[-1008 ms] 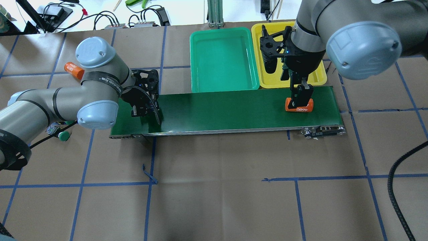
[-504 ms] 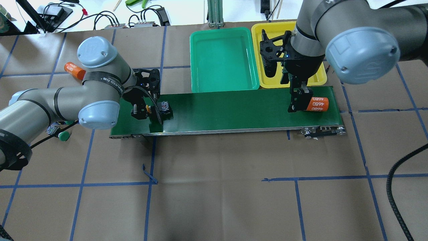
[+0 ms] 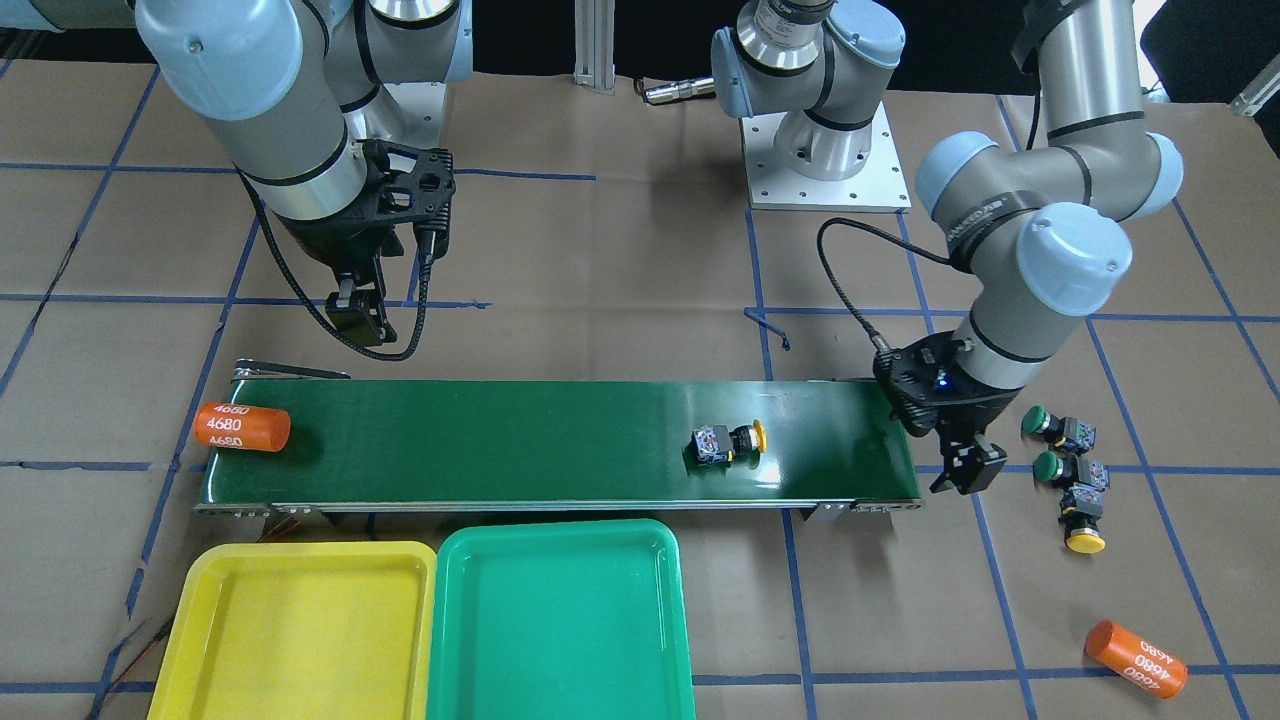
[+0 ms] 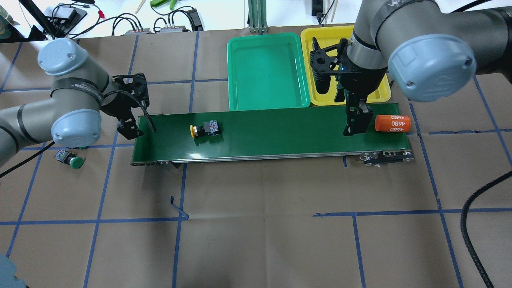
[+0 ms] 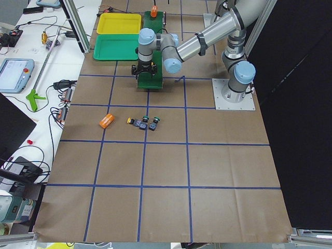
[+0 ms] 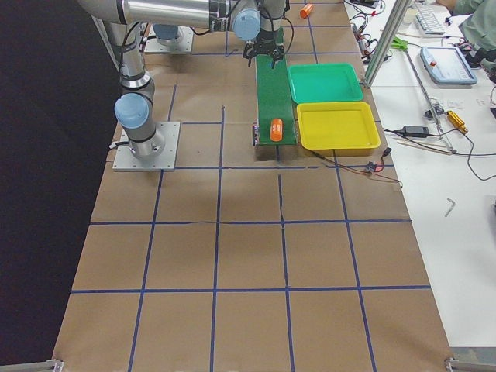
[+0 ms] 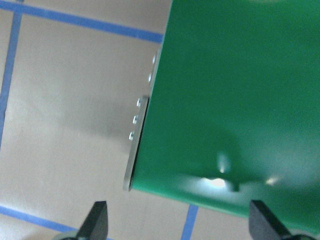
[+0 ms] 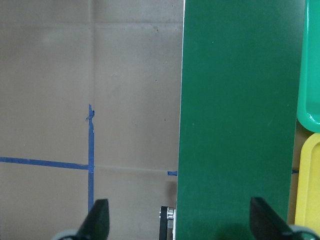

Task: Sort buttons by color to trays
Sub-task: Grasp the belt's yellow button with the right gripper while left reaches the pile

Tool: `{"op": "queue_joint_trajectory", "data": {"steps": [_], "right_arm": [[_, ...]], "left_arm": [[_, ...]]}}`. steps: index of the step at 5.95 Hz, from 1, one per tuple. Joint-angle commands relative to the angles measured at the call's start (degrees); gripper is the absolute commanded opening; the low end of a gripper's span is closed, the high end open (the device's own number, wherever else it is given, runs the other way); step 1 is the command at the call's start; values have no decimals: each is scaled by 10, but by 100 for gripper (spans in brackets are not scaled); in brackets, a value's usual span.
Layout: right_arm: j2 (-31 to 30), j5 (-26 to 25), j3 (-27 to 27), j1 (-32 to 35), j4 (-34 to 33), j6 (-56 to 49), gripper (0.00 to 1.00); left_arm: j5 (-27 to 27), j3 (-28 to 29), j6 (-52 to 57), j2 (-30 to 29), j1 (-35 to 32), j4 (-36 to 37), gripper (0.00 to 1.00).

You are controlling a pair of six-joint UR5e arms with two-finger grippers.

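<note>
One yellow-capped button [image 4: 204,129] [image 3: 730,441] lies on its side on the dark green conveyor belt [image 4: 280,134], toward its left part. My left gripper [image 4: 129,129] [image 3: 966,472] hangs open just off the belt's left end, and its fingertips [image 7: 97,222] are wide apart with nothing between them. Two green buttons [image 3: 1055,428] [image 3: 1065,468] and a yellow button [image 3: 1083,522] lie on the table beyond it. My right gripper [image 4: 354,125] is open and empty above the belt's right part. The green tray [image 4: 266,100] and yellow tray [image 4: 382,94] stand behind the belt with nothing in them.
An orange cylinder marked 4680 [image 4: 393,123] lies at the belt's right end, just right of my right gripper. A second orange cylinder [image 3: 1135,658] rests on the paper far left of the robot. Cables and tools lie beyond the table's back edge.
My left gripper has let go of the yellow button on the belt and pulled back left off the belt's end. The orange cylinder has moved right, away from my right gripper.
</note>
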Motion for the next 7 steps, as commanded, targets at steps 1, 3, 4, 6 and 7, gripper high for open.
{"op": "queue_joint_trajectory", "data": {"steps": [1, 3, 4, 6, 7], "right_arm": [[7, 0, -1, 6, -12, 20, 100], [25, 0, -1, 35, -58, 54, 100], [38, 0, -2, 57, -89, 77, 100], [67, 1, -2, 88, -138, 93, 100], [88, 0, -1, 104, -156, 109, 100]], "left_arm": [[2, 17, 100, -10, 47, 0, 99], [3, -7, 211, -21, 127, 7, 99], [4, -14, 273, -22, 160, 5, 99], [25, -40, 392, -14, 190, 6, 99], [35, -41, 447, -13, 206, 5, 99]]}}
